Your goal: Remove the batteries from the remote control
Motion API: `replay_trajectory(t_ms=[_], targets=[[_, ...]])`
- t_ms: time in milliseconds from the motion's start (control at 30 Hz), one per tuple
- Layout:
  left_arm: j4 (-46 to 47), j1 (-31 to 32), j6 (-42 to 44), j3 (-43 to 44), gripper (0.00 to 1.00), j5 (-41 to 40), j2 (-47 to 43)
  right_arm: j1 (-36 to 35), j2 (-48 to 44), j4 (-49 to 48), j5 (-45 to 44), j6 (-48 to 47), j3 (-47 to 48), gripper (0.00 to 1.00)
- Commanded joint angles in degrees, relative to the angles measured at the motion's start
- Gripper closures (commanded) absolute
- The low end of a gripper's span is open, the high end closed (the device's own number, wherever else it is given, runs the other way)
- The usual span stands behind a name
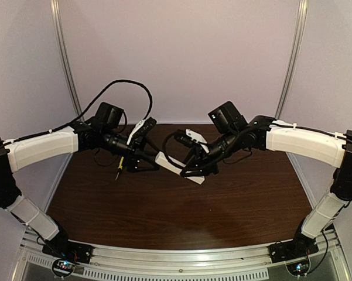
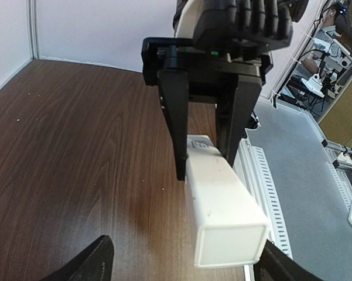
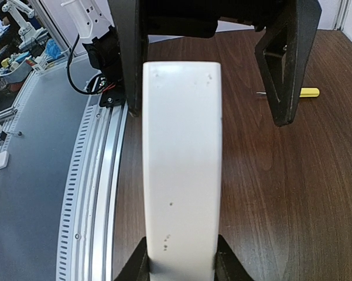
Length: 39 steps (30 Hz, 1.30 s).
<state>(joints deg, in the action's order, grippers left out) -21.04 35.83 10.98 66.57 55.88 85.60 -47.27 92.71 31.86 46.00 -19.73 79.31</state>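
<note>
The remote control [image 1: 171, 164] is a white bar held in the air over the middle of the table, between both grippers. My right gripper [image 1: 194, 168] is shut on one end of it; in the right wrist view its fingers [image 3: 136, 264] press both sides of the remote control [image 3: 181, 146]. My left gripper [image 1: 154, 160] is open around the other end. In the left wrist view its fingers [image 2: 94, 262] stand wider than the remote control [image 2: 225, 199], one finger well clear of it. The batteries are hidden.
A yellow-handled screwdriver [image 1: 120, 166] lies on the dark wooden table [image 1: 181, 211] under the left arm; it also shows in the right wrist view [image 3: 308, 92]. A metal rail [image 1: 181, 257] runs along the near table edge.
</note>
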Motion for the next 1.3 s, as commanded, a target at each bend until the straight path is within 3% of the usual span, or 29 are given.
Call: replay_trajectory(t_ms=[0,367,867,933,1167,1267], targets=[[2.03,0.75,-0.83,1.56,0.18,-1.56,0.95,0.16,1.07,-1.58,-0.32,1.02,2.48,0.97],[5.04,1.78,-2.82,1.29,0.22,-3.73,1.32,0.13,2.05,-0.51,-0.56,1.43,3.06,0.97],[6.44,2.12,-3.27,0.76,0.47,-5.64,1.09,0.13,2.9,-1.1,0.23,2.09,3.14,0.97],[6.45,2.21,-3.24,0.71,0.53,-5.87,1.12,0.14,2.87,-1.32,0.36,2.18,3.16,0.97],[6.23,2.31,-3.18,0.82,0.91,-5.99,1.06,0.14,2.58,-3.32,-0.16,3.31,2.96,0.96],[6.18,2.31,-2.95,0.89,1.0,-6.22,0.68,0.15,2.72,-3.44,-1.45,4.43,3.23,0.88]])
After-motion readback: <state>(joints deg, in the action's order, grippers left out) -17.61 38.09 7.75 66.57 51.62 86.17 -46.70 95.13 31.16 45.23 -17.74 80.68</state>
